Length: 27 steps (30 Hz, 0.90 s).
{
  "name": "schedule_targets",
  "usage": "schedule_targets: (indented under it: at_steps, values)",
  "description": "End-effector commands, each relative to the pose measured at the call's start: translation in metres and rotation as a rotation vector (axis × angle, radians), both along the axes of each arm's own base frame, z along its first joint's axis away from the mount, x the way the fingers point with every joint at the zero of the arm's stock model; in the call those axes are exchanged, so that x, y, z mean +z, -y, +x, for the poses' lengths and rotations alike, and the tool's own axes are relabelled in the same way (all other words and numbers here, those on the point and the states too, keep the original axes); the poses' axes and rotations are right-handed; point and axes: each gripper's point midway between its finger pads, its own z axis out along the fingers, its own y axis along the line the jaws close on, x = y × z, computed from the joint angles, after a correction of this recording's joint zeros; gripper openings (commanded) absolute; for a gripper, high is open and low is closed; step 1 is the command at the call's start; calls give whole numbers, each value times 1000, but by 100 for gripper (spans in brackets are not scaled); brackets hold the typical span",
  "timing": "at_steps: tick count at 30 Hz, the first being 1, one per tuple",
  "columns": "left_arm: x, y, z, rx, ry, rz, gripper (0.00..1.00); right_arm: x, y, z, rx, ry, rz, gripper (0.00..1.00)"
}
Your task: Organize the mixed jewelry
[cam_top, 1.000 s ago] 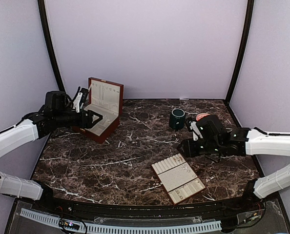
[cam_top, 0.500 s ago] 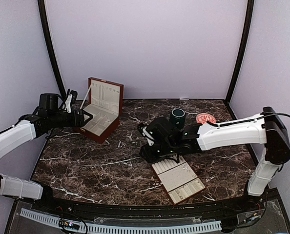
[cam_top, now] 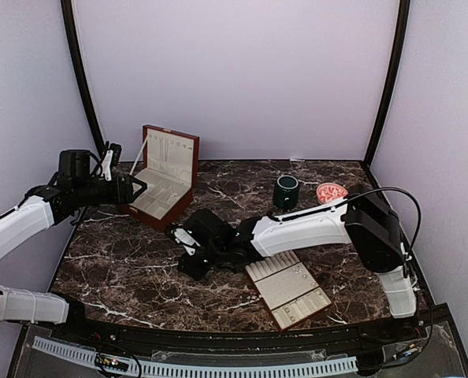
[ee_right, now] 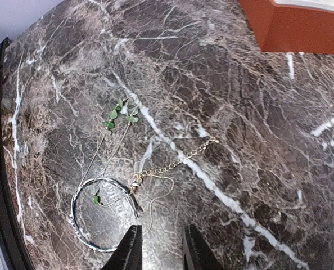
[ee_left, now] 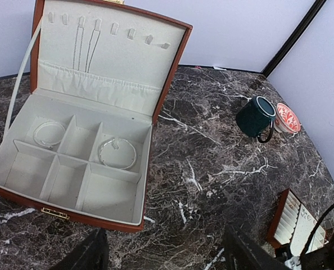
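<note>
Right wrist, thin silvery bangle (ee_right: 73,217), gold chain (ee_right: 175,163)

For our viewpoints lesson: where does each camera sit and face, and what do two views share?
Top external: above, behind the bases, facing the table; both arms show.
Left wrist: looks down into the open wooden box; own fingertips below.
Right wrist: looks down at a bangle and chain; own fingertips below.
Shared: top and left wrist show the mug.

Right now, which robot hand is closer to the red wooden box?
Left. The left hand hangs right by the open wooden box, at its left edge. The right hand is farther off, low over the table, nearer the front.
</note>
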Motion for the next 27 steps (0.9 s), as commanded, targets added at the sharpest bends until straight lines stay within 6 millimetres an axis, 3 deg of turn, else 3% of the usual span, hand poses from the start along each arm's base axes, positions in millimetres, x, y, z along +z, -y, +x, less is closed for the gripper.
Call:
schedule_targets:
  at_steps: [1,5,16,27]
  values:
    - [-1,-1,-3,-8,-4,3,73,0,-28,-11,96,30,24,25]
    - [0,0,-3,-14,-4,-1,73,-15,-35,-16,118,32,-11,21]
    - [2,1,-5,-17,1,-8,73,-32,-36,-28,148,37,-56,15]
    - [4,1,-5,-19,7,-9,73,-47,-34,-23,128,54,-90,12]
